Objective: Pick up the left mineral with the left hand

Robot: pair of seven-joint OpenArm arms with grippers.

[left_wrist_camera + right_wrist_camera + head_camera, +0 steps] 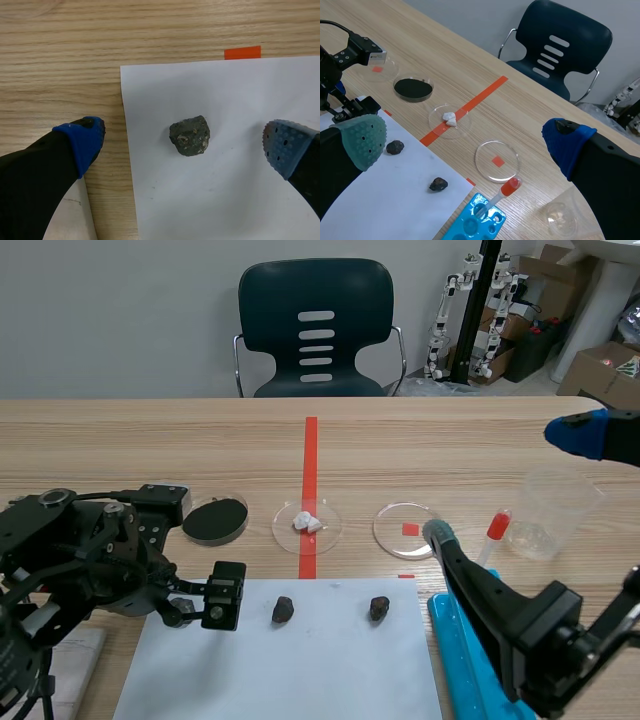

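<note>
Two spread left fingers (80, 145) flank the left mineral (189, 135), and we grip nothing.
We see the dark, rough lump lying on the white sheet (225, 200) between our left fingers, touching neither pad; one pad is over the bare desk (75, 60) just beside the sheet's edge, the other over the sheet. Our right fingers (365, 137) are spread wide as well and hold nothing, with the right mineral (438, 184) on the same sheet well below them and off to the left, nearer the grey-green pad.
</note>
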